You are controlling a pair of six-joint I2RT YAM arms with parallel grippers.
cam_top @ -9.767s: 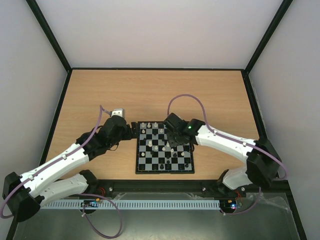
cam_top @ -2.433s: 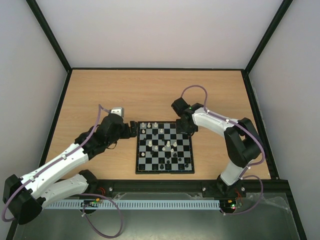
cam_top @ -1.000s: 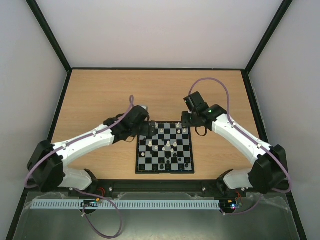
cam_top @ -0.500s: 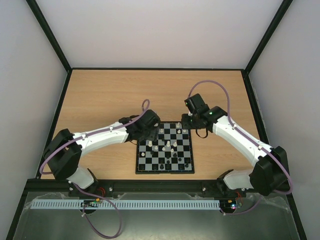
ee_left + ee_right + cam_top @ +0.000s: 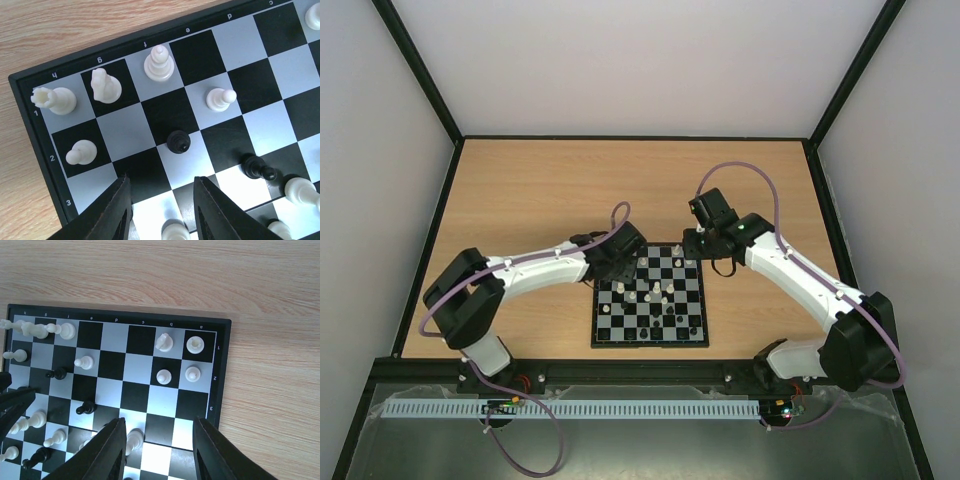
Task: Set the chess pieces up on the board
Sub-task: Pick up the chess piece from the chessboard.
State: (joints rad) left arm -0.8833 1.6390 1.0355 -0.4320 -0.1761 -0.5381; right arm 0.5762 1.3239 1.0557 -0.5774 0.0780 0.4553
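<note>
Left pincer [image 5: 161, 184] gapes over board [image 5: 125, 131], maybe straddling a white piece [image 5: 175, 231].

From the top cam the chess pieces [image 5: 658, 292] were just specks on the board [image 5: 650, 343], so no telling pawn from bishop. The left tool [image 5: 630, 260] covered the board's far-left corner and hid whatever stood under it.

On the left wrist cam the board ran out of frame on two sides. A white piece [image 5: 174, 231] between the fingers [image 5: 120, 210] got chopped by the frame edge. So did a second white piece [image 5: 278, 230] and a third white piece [image 5: 313, 16].

On the right wrist cam, the white cluster [image 5: 35, 330] on the board's back row was too bunched up to separate. A dark shape [image 5: 12, 407] over the board was mostly cut off, so I couldn't say what it was.
</note>
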